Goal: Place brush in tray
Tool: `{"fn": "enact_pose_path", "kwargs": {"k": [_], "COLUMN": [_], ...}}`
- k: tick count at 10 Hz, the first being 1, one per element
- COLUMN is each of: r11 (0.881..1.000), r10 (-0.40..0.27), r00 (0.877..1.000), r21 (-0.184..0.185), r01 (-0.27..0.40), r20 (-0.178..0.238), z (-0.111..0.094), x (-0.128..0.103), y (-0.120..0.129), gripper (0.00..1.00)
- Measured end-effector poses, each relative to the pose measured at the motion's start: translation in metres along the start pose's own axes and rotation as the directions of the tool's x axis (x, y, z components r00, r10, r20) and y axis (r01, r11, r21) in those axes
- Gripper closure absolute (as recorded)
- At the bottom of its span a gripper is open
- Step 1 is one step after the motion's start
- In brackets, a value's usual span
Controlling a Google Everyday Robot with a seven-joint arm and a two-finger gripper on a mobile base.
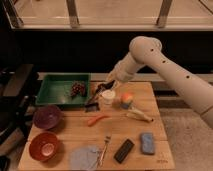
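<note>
The brush hangs tilted in the air, its dark bristle head low and just off the right rim of the green tray. My gripper is shut on the upper end of its slim black handle, above the table's back middle. My pale arm reaches in from the upper right. A dark bunch of grapes lies in the tray's right part.
A white cup stands right beside the gripper, with a small orange-topped object and a banana to its right. An orange strip, fork, black block, blue sponge, grey cloth, purple bowl and orange-red bowl lie nearer.
</note>
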Motion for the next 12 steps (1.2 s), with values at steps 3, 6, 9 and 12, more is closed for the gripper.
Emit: {"fn": "enact_pose_path", "kwargs": {"k": [3, 6, 9, 12], "r11": [1.000, 0.998, 0.993, 0.989], "r10": [-0.004, -0.042, -0.087, -0.111], "r00": [1.000, 0.999, 0.996, 0.993], "r21": [0.018, 0.055, 0.083, 0.104], "r01": [0.004, 0.041, 0.084, 0.106], "r20": [0.000, 0.015, 0.031, 0.041], "z": [-0.002, 0.014, 0.047, 0.077], "x": [0.001, -0.005, -0.015, -0.018], "y": [-0.005, -0.050, -0.113, -0.157], "gripper": [1.00, 1.00, 1.00, 1.00]}}
